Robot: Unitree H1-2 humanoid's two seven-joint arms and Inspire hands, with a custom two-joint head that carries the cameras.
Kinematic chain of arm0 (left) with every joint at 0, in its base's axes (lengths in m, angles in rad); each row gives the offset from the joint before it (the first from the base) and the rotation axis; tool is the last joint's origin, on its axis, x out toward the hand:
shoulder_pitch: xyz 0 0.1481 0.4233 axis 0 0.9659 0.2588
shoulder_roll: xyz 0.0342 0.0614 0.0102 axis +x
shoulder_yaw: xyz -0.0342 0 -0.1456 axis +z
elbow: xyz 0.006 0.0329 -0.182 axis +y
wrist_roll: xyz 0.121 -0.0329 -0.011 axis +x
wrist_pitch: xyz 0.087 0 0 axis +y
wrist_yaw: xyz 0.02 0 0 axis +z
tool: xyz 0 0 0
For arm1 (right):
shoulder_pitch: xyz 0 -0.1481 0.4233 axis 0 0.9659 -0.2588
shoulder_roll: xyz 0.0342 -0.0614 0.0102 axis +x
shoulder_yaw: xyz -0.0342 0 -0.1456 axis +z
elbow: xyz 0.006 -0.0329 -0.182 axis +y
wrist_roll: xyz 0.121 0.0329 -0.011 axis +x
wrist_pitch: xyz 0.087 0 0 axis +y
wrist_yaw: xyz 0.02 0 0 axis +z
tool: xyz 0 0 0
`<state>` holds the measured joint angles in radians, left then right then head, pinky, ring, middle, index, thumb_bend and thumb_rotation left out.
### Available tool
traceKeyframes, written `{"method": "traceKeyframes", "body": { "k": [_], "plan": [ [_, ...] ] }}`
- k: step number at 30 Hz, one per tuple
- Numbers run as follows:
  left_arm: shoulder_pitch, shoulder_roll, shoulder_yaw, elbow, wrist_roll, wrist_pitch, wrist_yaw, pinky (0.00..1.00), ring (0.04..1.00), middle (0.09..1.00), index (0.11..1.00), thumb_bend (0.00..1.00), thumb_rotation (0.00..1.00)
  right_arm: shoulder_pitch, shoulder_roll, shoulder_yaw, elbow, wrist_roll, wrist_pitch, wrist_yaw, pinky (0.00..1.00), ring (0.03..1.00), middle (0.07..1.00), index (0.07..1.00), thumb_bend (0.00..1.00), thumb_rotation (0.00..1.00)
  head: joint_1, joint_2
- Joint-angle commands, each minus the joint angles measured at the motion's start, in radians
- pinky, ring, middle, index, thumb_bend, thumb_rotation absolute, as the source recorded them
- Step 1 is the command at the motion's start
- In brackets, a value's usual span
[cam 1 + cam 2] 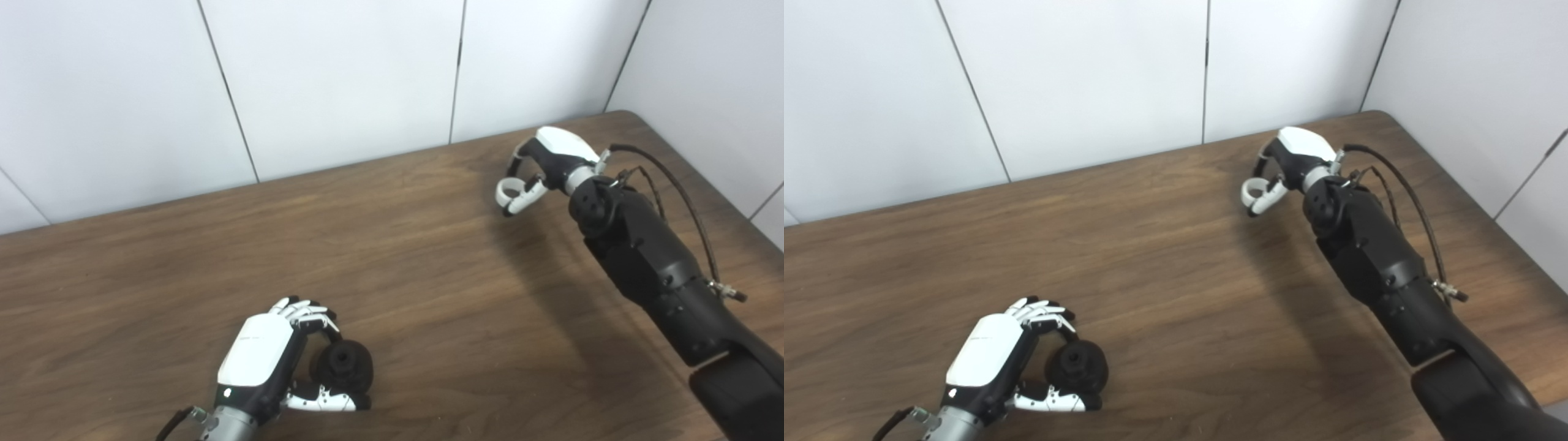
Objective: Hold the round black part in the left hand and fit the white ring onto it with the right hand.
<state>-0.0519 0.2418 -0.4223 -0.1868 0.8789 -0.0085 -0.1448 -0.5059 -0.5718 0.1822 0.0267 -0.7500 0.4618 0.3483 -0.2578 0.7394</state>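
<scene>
Gripping round black part (343,365) in left hand (269,358), pinching white ring (509,192) in right hand (548,165); needing square alignment.

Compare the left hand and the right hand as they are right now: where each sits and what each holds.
The left hand is at the table's near edge; the right hand is reached out toward the far right corner. The left hand is closed around the round black part; the right hand pinches the white ring. Both have white backs and curled fingers, and each holds its piece, well apart from the other.
</scene>
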Motion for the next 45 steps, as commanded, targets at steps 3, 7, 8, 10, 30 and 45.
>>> {"method": "traceKeyframes", "body": {
  "k": [3, 7, 8, 10, 30, 45],
  "plan": [
    [-0.003, -0.001, -0.012, -0.001, 0.037, 0.015, -0.022, 0.93, 0.844, 0.758, 0.484, 0.52, 0.05, -0.020, -0.020, 0.011, -0.158, -0.012, -0.002, 0.044, 1.00, 0.975, 0.845, 0.486, 0.52, 0.14, 0.021, 0.004],
    [-0.003, -0.012, -0.017, -0.001, 0.045, 0.024, -0.024, 0.94, 0.847, 0.761, 0.484, 0.52, 0.05, 0.006, -0.005, 0.030, -0.296, -0.015, 0.004, 0.116, 1.00, 0.972, 0.834, 0.485, 0.52, 0.13, 0.059, 0.009],
    [-0.003, -0.014, -0.019, -0.002, 0.049, 0.026, -0.025, 0.94, 0.847, 0.762, 0.484, 0.52, 0.05, 0.013, 0.006, 0.033, -0.331, -0.028, 0.006, 0.143, 1.00, 0.973, 0.841, 0.485, 0.52, 0.13, 0.064, 0.010],
    [-0.002, -0.018, -0.024, -0.005, 0.059, 0.032, -0.025, 0.94, 0.846, 0.762, 0.484, 0.52, 0.05, 0.028, 0.030, 0.038, -0.393, -0.038, 0.007, 0.183, 1.00, 0.972, 0.844, 0.485, 0.52, 0.13, 0.088, 0.013],
    [0.009, -0.054, -0.046, -0.033, 0.088, 0.073, -0.036, 0.95, 0.855, 0.759, 0.484, 0.52, 0.05, 0.145, 0.225, 0.181, -0.652, -0.070, -0.058, 0.327, 1.00, 0.960, 0.862, 0.483, 0.52, 0.13, 0.173, 0.063],
    [0.011, -0.074, -0.052, -0.052, 0.101, 0.089, -0.050, 0.96, 0.856, 0.765, 0.484, 0.52, 0.05, 0.188, 0.259, 0.209, -0.689, -0.095, -0.066, 0.405, 1.00, 0.970, 0.870, 0.483, 0.52, 0.13, 0.199, 0.100]
  ]
}}
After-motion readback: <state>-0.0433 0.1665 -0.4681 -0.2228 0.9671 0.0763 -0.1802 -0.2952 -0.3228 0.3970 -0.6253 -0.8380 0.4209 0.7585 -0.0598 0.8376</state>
